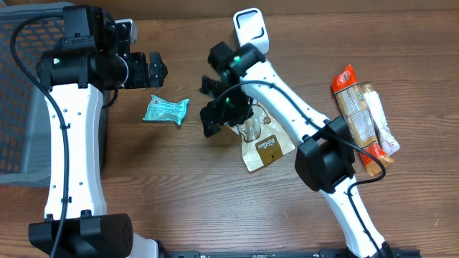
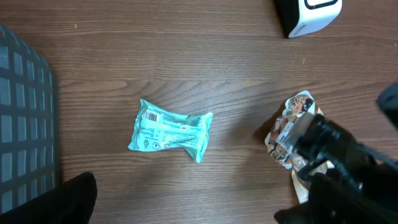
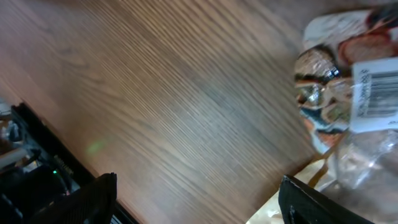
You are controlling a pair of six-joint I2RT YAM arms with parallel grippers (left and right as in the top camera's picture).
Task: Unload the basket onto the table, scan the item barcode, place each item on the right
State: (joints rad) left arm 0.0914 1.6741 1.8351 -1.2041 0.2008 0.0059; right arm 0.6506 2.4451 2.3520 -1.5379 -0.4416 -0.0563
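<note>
A small teal packet (image 1: 166, 110) lies flat on the wooden table, and its barcode panel shows in the left wrist view (image 2: 169, 130). A clear and tan snack bag (image 1: 264, 145) lies right of it. It carries a white barcode label (image 3: 375, 94). My right gripper (image 1: 213, 107) hangs open at that bag's left end, with bare wood between its fingers (image 3: 199, 205) and one finger (image 3: 317, 202) by the bag's edge. My left gripper (image 1: 159, 69) is open above and left of the teal packet, holding nothing (image 2: 186, 211). The white scanner (image 1: 249, 27) stands at the back.
A dark wire basket (image 1: 14, 93) fills the left edge and also shows in the left wrist view (image 2: 25, 112). Several long snack packages (image 1: 362, 118) lie at the right. The right arm (image 2: 348, 168) crosses above the snack bag (image 2: 292, 121).
</note>
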